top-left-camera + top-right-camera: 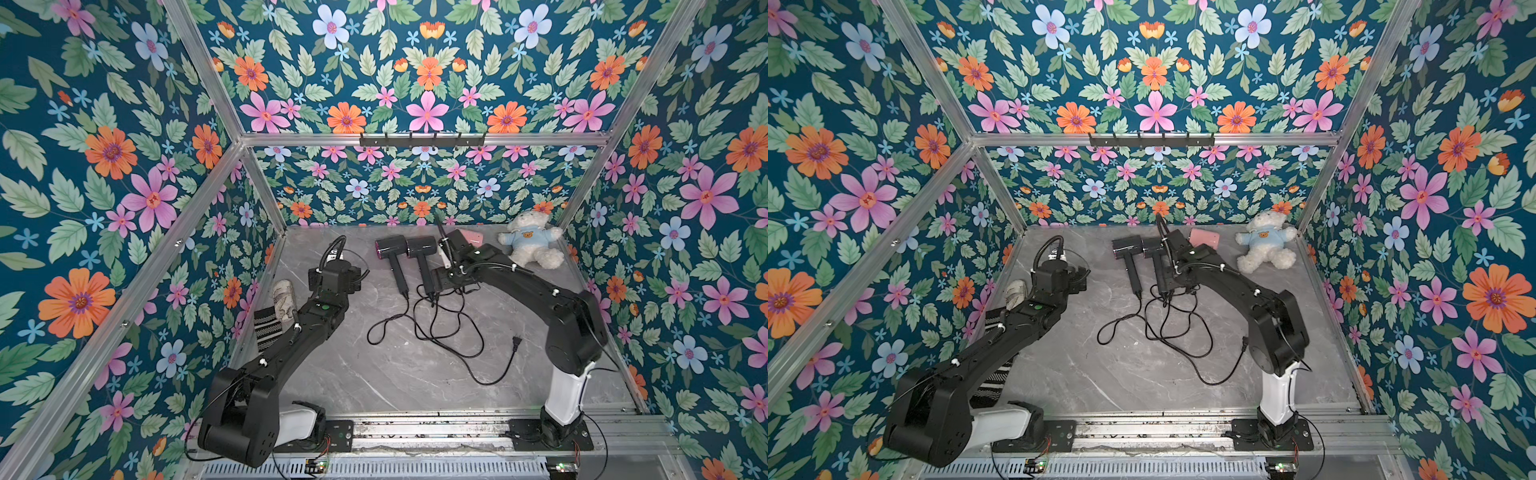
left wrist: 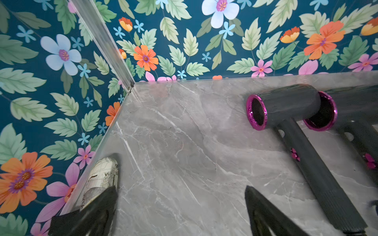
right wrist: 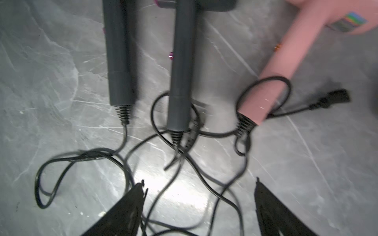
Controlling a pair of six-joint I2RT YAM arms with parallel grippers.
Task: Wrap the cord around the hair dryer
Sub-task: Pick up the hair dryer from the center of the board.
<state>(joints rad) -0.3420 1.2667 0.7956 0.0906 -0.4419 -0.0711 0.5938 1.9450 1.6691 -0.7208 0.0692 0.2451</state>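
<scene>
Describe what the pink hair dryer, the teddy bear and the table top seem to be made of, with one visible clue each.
Pink hair dryer: probably plastic, smooth with a soft sheen; small highlights on the handle.
Teddy bear: plush fabric; fuzzy white pile, blue cloth top.
Table top: marble or a marble-print slab, polished; grey veins and a bright glare.

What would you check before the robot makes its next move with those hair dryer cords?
1. The right gripper open, empty: ok.
2. The left gripper open, empty: ok.
3. The grey hair dryers lying flat, side by side: ok.
4. The cords kept apart: not ok, they cross in a tangle.
5. Which dryer's cord lies under the right gripper: cannot tell.
</scene>
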